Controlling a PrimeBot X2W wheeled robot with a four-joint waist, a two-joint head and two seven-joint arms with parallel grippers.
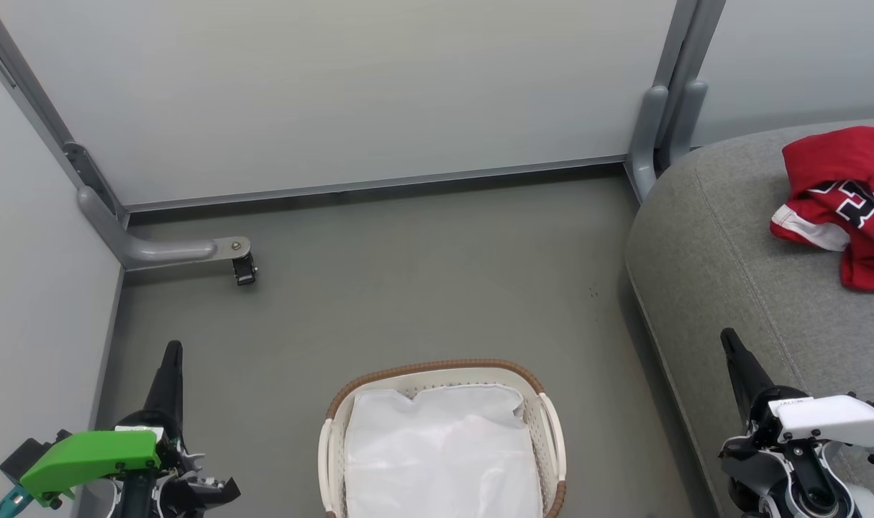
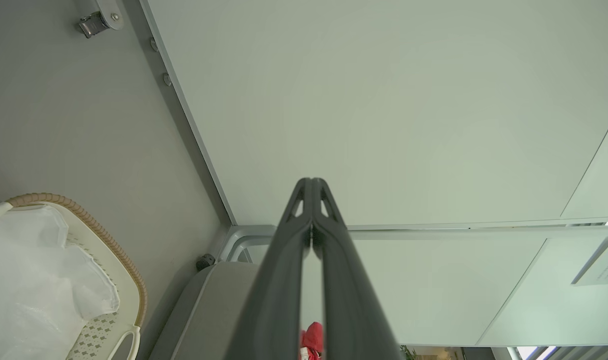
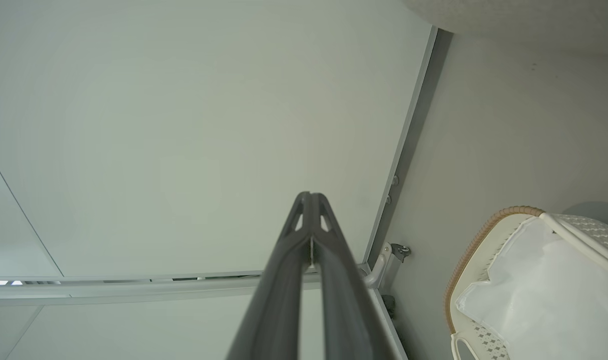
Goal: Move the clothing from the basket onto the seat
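This looks like a home corner staged inside a lab or test cell. Pale blank panels (image 1: 336,93) on grey metal posts wall it in at 12 and 9 o'clock. One post's foot (image 1: 170,252) ends in a caster (image 1: 244,271) at 10 o'clock, as on movable partitions. The floor (image 1: 422,288) is plain grey. The household touches are a grey seat (image 1: 717,237) at 3 o'clock with red clothing (image 1: 839,165) lying on it, and a lined basket (image 1: 437,368) at 6 o'clock.
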